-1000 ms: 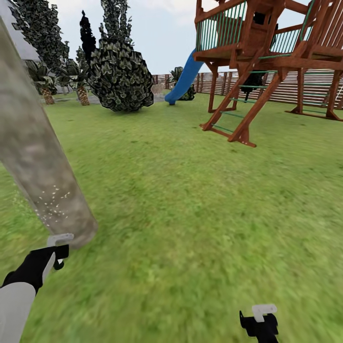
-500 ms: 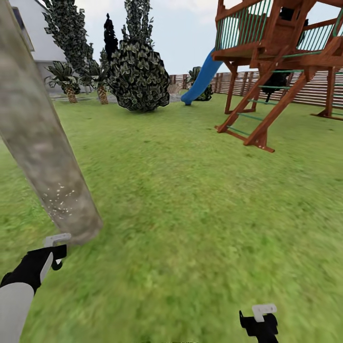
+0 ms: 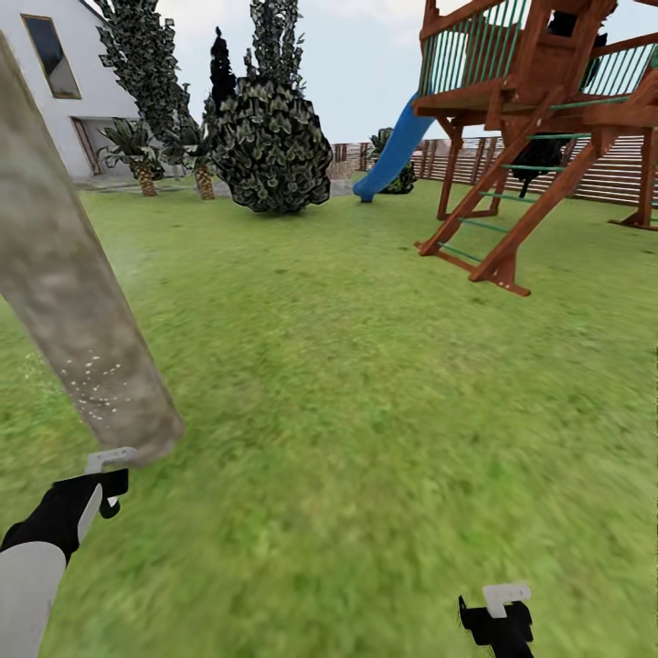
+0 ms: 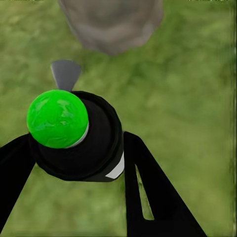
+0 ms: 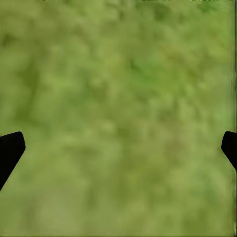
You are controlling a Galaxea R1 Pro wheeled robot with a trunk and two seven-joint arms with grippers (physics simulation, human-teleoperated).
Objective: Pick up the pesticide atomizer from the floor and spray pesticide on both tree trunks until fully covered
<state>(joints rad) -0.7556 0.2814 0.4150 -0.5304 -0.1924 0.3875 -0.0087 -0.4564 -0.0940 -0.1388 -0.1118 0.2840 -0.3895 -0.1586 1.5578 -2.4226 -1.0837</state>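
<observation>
A thick grey-beige tree trunk leans across the left of the head view, with white pesticide specks low on its bark. My left gripper hovers just in front of the trunk's foot. In the left wrist view this gripper is shut on the pesticide atomizer, a dark bottle with a white label whose top looks green, and the trunk's base lies just beyond it. My right gripper is low at the right; its fingers stand wide open over grass.
Open lawn stretches ahead and to the right. A wooden play tower with a blue slide stands at the far right, and a slat fence runs behind it. A round dark bush, short palms and a white house are far left.
The whole view has swung left, bringing the house into sight. Both arms keep their places in the picture, and white specks still show low on the trunk.
</observation>
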